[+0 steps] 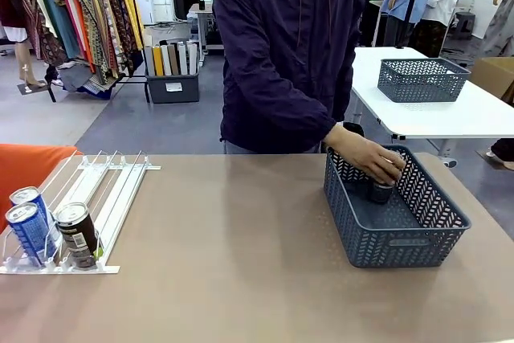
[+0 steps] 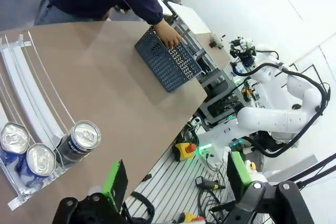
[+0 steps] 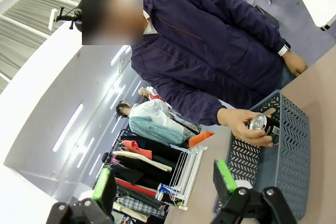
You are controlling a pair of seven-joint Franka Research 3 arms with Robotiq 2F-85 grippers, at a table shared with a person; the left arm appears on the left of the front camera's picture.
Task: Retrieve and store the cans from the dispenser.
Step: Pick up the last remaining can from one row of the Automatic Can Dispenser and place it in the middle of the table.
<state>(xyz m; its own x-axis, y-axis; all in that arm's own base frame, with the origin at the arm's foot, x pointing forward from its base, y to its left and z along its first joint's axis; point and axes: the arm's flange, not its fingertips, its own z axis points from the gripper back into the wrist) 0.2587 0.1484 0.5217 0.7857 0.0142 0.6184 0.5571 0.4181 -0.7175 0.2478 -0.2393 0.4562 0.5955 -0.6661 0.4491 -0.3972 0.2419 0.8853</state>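
One can point(image 1: 381, 190) sits in the basket point(image 1: 401, 238) under the person's hand point(image 1: 365, 154); three cans point(image 1: 76, 230) are left in the dispenser point(image 1: 120, 186). Left fingers point(image 2: 115, 178) and right fingers point(image 3: 224, 176) stand wide, empty.

The left claw point(image 2: 176, 178) stands wide open. Three cans point(image 2: 79, 139) sit at the low end of the dispenser point(image 2: 29, 85) on the worktop point(image 2: 121, 103). A person's hand point(image 2: 169, 36) reaches into the mesh basket point(image 2: 168, 64).
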